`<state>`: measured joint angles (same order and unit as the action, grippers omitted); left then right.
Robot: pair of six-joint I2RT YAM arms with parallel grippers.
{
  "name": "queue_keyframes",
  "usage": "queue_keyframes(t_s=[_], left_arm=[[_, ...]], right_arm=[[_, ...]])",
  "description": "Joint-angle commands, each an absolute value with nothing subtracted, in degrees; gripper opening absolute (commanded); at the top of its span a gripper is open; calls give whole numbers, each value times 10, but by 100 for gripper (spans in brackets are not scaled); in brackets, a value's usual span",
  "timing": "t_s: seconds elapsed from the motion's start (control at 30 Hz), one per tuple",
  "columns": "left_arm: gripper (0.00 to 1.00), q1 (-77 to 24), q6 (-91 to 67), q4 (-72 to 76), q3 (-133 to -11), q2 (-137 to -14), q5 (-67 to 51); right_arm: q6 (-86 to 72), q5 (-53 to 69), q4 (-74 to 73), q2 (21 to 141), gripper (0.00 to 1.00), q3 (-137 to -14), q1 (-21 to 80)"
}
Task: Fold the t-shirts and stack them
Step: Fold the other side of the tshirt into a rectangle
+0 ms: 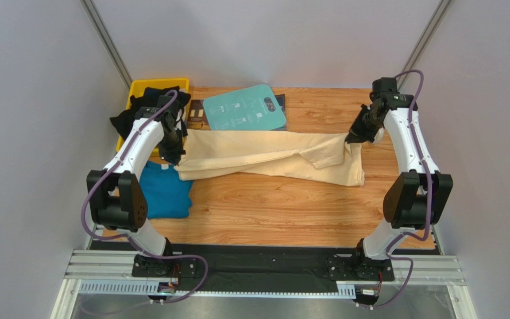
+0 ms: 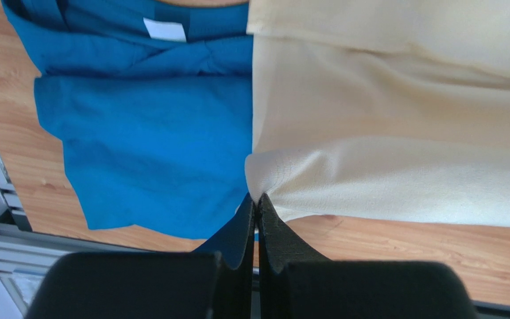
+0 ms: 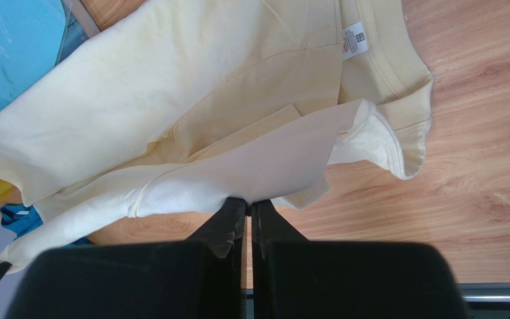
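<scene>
Both claws were closed tight on one garment. At the left of the top view, the left claw (image 2: 255,198) pinched a corner of the soft pale cream-yellow cloth t-shirt (image 1: 264,156), its two black fingers pressed together on the fabric. At the right of that view, the right claw (image 3: 248,201) also had its fingers pressed together, on a fold of the same shirt near its collar end. The cream shirt was stretched between the two claws across the middle of the wooden table (image 1: 291,219), and a sleeve and the collar fell down at the right end. In the right wrist view a small white label showed inside the collar. A folded teal-blue cloth t-shirt (image 1: 164,193) lay flat at the left side of the table, just below the left claw and close to the held corner. At the upper left, black cloth t-shirts (image 1: 126,121) hung out of a yellow plastic bin (image 1: 161,84). Beside the bin, behind the cream shirt, lay a rigid flat teal board with white print (image 1: 246,107).
</scene>
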<state>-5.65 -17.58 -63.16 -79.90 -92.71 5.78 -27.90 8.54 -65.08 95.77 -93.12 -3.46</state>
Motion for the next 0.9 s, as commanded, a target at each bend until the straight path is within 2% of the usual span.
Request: queue_keyframes(t_s=[0.0,0.2,0.43,0.87], left_arm=[[0,-56,-160,-630,-846,-947,77],[0,-56,-156,-635,-852,-931,97],[0,-57,-180,-599,-793,-773,60],[0,-57,-187,-591,-743,-672,7]], right_arm=[[-262,97,-642,963,0,-976,-38],[-258,135,-669,932,0,-957,-39],[-263,201,-676,833,0,-877,-38],[-220,204,-717,740,0,-824,-38]])
